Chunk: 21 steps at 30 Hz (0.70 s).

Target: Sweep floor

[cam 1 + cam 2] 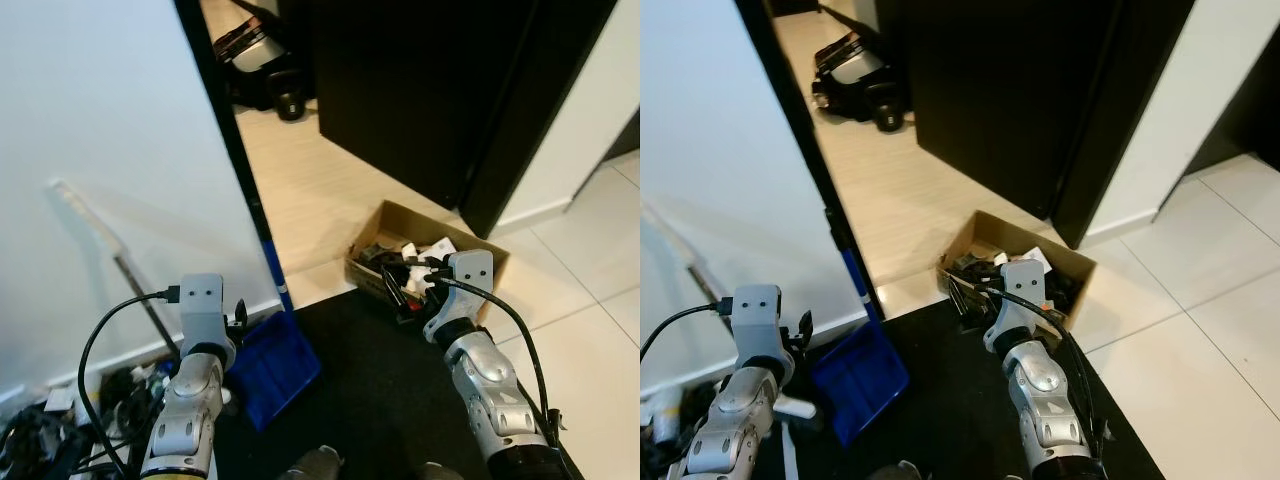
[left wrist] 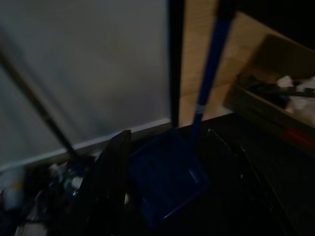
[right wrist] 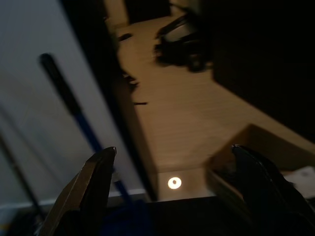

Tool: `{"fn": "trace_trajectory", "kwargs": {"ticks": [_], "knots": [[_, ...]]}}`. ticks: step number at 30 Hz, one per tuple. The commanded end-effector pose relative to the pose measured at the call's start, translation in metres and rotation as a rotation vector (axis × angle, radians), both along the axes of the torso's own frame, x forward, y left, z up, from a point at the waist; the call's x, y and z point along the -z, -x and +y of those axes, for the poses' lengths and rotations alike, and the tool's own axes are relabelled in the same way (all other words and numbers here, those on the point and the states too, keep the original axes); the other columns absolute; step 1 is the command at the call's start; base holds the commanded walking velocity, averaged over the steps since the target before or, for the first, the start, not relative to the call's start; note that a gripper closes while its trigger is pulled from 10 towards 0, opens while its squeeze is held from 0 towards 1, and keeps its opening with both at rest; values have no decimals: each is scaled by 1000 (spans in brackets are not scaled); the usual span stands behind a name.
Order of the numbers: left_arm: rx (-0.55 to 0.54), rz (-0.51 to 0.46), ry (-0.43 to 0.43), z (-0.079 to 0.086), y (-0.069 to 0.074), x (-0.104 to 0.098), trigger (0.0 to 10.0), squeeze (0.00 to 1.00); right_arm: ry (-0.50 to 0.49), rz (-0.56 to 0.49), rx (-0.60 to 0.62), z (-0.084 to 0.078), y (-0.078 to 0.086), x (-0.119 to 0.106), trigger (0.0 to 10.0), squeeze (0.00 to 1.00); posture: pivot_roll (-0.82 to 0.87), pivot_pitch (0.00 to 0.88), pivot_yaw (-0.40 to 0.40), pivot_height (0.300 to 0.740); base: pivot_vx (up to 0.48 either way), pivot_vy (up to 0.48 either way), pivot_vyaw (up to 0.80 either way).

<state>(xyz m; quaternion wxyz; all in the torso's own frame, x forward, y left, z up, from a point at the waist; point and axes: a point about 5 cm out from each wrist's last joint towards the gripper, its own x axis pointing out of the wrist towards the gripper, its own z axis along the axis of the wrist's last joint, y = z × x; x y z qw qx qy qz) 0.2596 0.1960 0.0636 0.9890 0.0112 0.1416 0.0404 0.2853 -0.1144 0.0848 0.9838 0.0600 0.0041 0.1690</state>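
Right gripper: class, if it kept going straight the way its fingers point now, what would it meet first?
Probably the bare wooden floor beyond the black mat. The right gripper is open and nothing lies between its fingers. The dustpan handle passes to one side and the cardboard box to the other. Depth is uncertain.

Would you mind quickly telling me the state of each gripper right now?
Left gripper: cannot be told, beside the blue dustpan.
Right gripper: open, holding nothing.

No text, label or number can be read anywhere.
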Motion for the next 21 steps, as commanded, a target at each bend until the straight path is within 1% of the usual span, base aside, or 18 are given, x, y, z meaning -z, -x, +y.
{"fn": "trace_trajectory", "kwargs": {"ticks": [1, 21], "knots": [[-5, 29, -1, 0, 4, 5, 10000, 0, 2, 25, 6, 0, 1, 5, 10000, 0, 137, 112, 23, 740, 0, 0, 775], [0, 35, -2, 0, 3, 6, 10000, 0, 0, 27, 2, 1, 2, 7, 10000, 0, 135, 113, 27, 740, 0, 0, 775]]}}
